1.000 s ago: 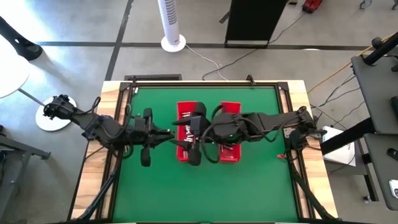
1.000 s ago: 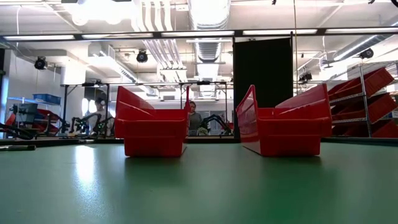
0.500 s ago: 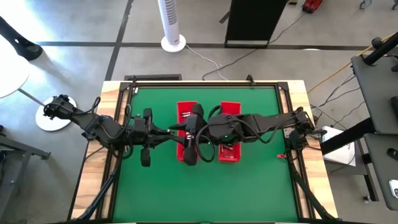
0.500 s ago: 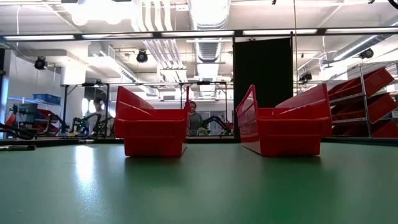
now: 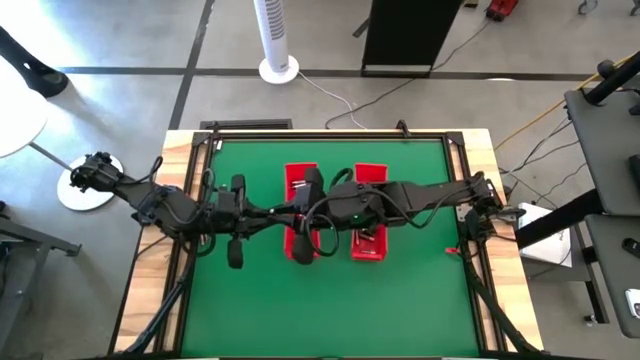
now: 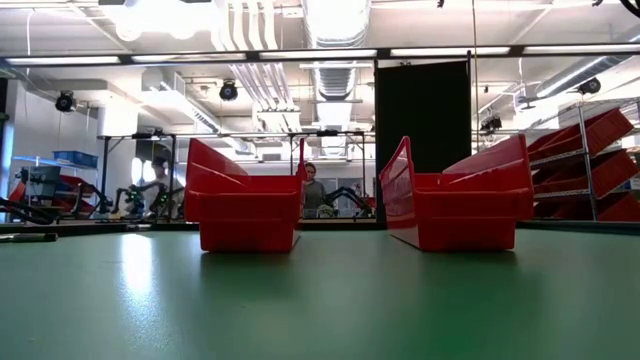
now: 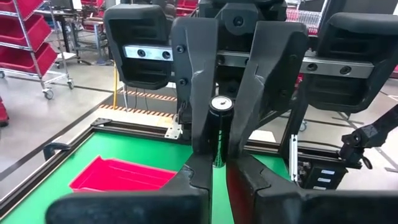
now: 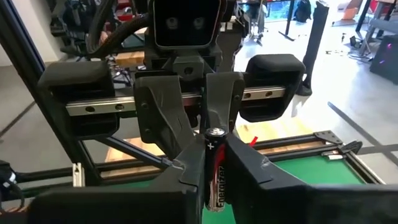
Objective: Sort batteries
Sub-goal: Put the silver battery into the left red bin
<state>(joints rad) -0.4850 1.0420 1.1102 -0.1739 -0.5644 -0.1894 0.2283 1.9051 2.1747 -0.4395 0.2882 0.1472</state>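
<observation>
Both grippers pinched one battery [image 8: 214, 177] above the left tray [image 5: 297, 180]; the right gripper [image 8: 214, 155] needed firm hold before the left gripper [image 7: 219, 163] released.

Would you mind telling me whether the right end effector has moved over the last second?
Yes: the right end effector has shifted leftward over the left long red rectangular tray.

The right gripper [image 5: 303, 213] slid further left over the left red tray [image 5: 297, 182] to meet the left gripper [image 5: 269, 218]. Its fingers [image 8: 249, 163] closed on the battery [image 8: 214, 168].
</observation>
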